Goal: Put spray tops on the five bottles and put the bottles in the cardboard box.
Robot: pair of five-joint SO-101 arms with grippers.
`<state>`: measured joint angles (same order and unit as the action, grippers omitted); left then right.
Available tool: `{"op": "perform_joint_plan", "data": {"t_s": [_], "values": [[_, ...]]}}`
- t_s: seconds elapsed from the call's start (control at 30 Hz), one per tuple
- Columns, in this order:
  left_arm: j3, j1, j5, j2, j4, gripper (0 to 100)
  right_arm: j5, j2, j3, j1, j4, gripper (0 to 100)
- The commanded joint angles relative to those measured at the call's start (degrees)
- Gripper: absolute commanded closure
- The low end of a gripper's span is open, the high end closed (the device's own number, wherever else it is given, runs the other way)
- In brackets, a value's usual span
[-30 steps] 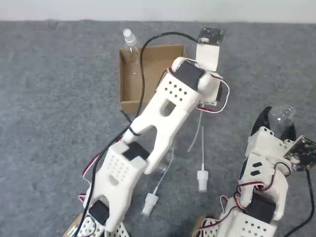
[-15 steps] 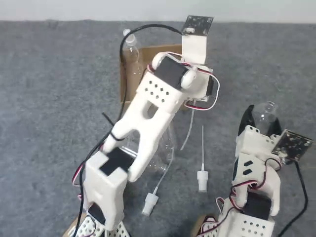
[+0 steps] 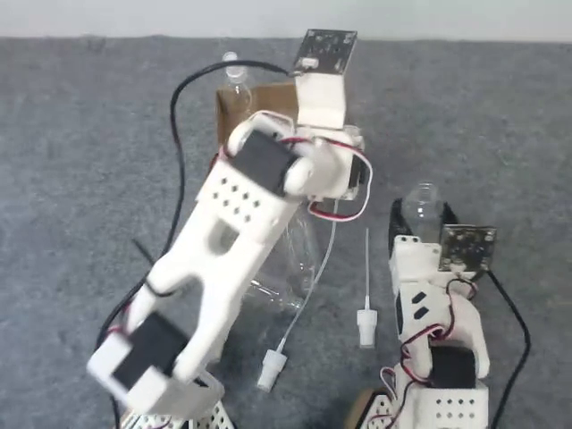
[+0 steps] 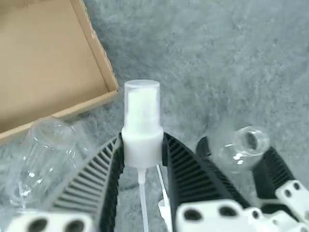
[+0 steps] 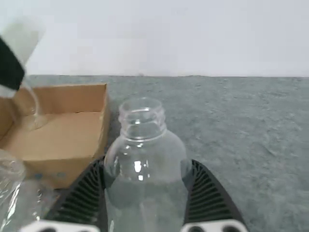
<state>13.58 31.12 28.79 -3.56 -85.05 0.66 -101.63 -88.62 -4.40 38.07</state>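
Gripping a white plastic spray top (image 4: 141, 121) around its collar, the left pincer (image 4: 141, 145) is closed tight on it. The top stands upright, and its thin dip tube hangs between the black ridged fingers (image 4: 91, 179). A clear cylindrical cap covers the nozzle. It is held above the grey, felt-like surface (image 3: 89, 179), just off a corner of the shallow, brown cardboard box (image 4: 48, 58).

The right pincer (image 5: 145, 169) is clamped on the rounded shoulders of a clear bottle (image 5: 142, 145). This bottle is upright, and its threaded neck is open. In the high view it sits to the right of the box, apart from it.

A second bottle (image 3: 299, 259), also transparent, lies on its side beneath the left arm. Two loose spray tops (image 3: 366, 323) with long thin tubes lie on the surface between the arms. A capped bottle (image 3: 232, 76) stands at the box's far left corner; whether it is inside or just outside, I cannot tell.
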Motion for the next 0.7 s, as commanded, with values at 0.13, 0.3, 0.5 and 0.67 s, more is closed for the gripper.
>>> {"op": "perform_joint_plan", "data": {"t_s": [0.13,0.3,0.5,0.67], "values": [[-15.4,-5.5,-0.4,-19.3,13.9,99,-3.7,-1.4,-0.4,-5.1,-0.7,99.1],[-23.8,-8.9,-0.2,-29.2,19.8,99,-4.0,-1.4,-1.3,-8.5,-0.7,99.1],[-31.9,-11.1,-0.1,-39.9,25.0,99,-4.0,-1.4,-2.3,-13.3,-0.5,99.1],[-38.5,-13.1,0.0,-48.4,29.5,99,-4.0,-1.4,-4.1,-18.9,-0.8,99.1]]}}
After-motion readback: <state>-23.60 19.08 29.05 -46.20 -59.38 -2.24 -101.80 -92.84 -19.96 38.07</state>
